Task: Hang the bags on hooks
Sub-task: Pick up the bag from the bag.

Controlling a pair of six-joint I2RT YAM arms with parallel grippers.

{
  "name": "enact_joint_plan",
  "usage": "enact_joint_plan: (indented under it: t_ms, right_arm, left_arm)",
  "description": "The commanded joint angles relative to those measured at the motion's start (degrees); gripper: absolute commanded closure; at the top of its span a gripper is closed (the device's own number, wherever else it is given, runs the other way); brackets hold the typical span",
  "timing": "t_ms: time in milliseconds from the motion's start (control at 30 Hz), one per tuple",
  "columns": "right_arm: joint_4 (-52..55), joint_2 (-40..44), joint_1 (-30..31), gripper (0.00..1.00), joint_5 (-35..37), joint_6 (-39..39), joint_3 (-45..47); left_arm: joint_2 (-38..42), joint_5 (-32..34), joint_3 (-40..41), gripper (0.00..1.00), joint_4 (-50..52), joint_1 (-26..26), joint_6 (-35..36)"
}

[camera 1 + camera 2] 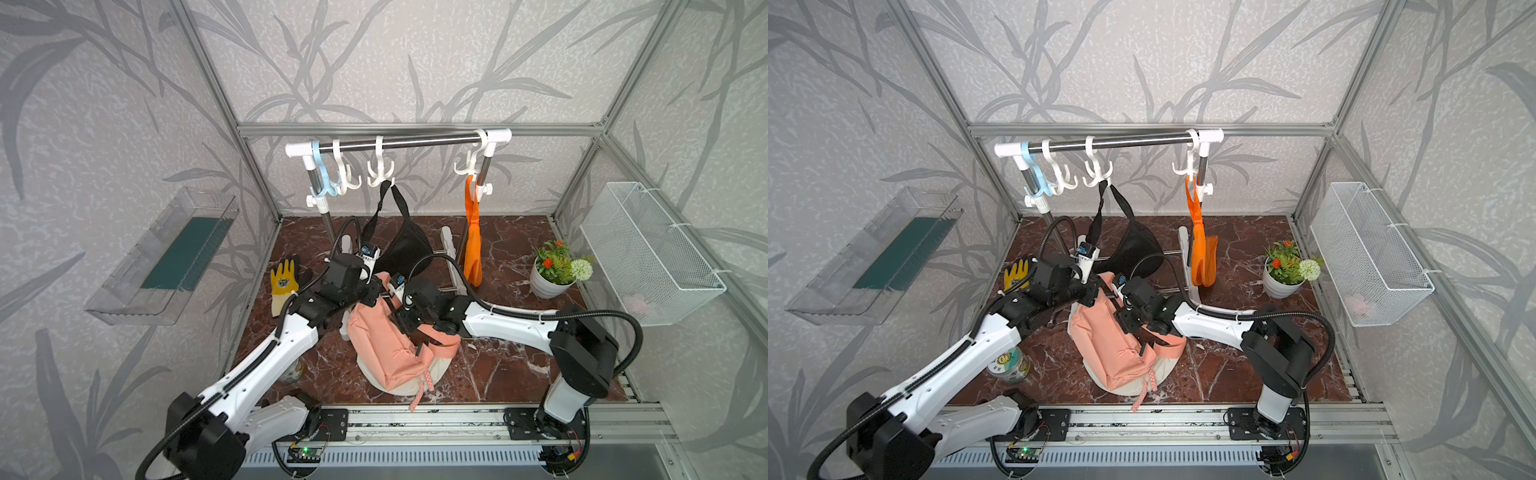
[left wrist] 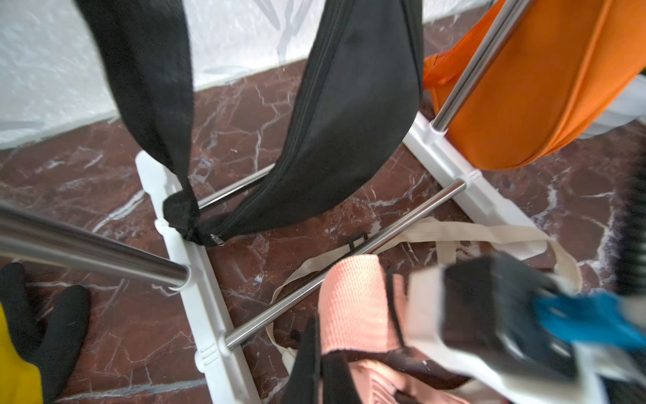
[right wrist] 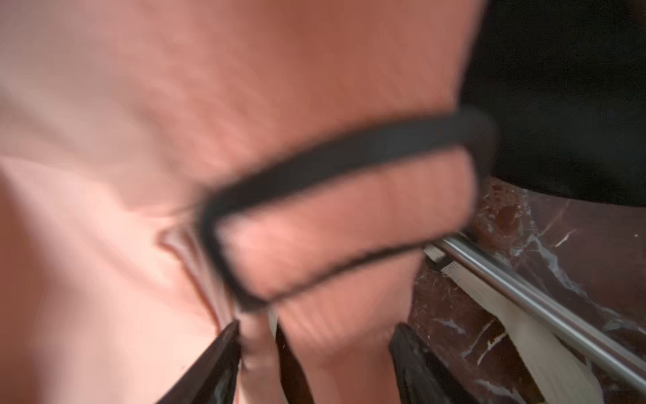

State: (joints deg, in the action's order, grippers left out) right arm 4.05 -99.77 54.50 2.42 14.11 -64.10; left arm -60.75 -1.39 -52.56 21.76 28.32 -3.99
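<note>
Plainly salmon-pink backpack (image 1: pixel 386 349), cream underside.

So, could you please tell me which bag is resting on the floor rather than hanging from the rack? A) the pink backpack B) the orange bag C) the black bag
A: the pink backpack rests on the marble floor, while the black bag and the orange bag both hang from the rack.
</note>
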Motion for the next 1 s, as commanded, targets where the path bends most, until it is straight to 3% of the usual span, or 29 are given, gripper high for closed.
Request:
enact_joint_plan:
  t_ms: [0, 67, 133, 200, 267, 433, 600, 667, 733, 800, 967]
  right_arm:
    - [-1.22, -0.84, -0.18, 0.33, 6.94, 2.68, -1.85]
    - [-1.57, -0.57, -0.21, 0.48, 9.03, 2.39, -1.67]
    - [-2.09, 0.06, -0.18, 0.74, 11.13, 1.99, -1.18]
    - [-2.61, 1.14, -0.36, 0.93, 12.49, 1.2, -0.55]
    - [-3.55, 3.5, -0.52, 1.0, 12.35, 0.1, 0.3]
    - [-5.76, 10.91, -0.58, 0.98, 10.55, -4.67, 2.41]
    - [-3.95, 15.14, -0.54, 0.91, 8.45, -8.26, 2.22]
    - [-3.47, 15.8, -0.54, 0.79, 6.73, -8.35, 2.28]
    - [-4.07, 16.09, -0.54, 0.54, 5.02, -7.99, 2.83]
    - [-5.62, 15.94, -0.51, 0.41, 2.91, -7.71, 3.18]
    - [-9.16, 13.22, 1.0, 0.36, 1.25, -4.89, 1.37]
  left_arm:
    - [3.72, 0.24, 0.88, 1.0, 2.75, -0.35, -0.8]
    - [5.76, 0.59, 1.13, 1.0, 3.67, -0.42, -0.44]
    - [7.21, 0.2, 1.45, 1.0, 4.3, -0.53, -0.33]
    - [8.61, 0.08, 1.47, 1.0, 4.72, -0.55, -0.41]
    - [10.0, 1.27, 1.18, 1.0, 5.35, -0.65, -0.5]
    - [13.39, 7.24, -0.54, 1.0, 7.34, -1.41, 2.24]
    - [14.86, 6.68, -2.25, 1.0, 7.43, -2.29, 3.24]
    - [15.33, 5.48, -2.73, 1.0, 6.72, -2.3, 2.84]
    - [15.66, 3.43, -3.15, 1.0, 5.76, -2.33, 1.96]
    - [15.75, 2.18, -3.33, 1.0, 4.83, -2.34, 0.49]
    - [15.77, -0.19, -3.19, 1.0, 2.86, -2.38, -3.07]
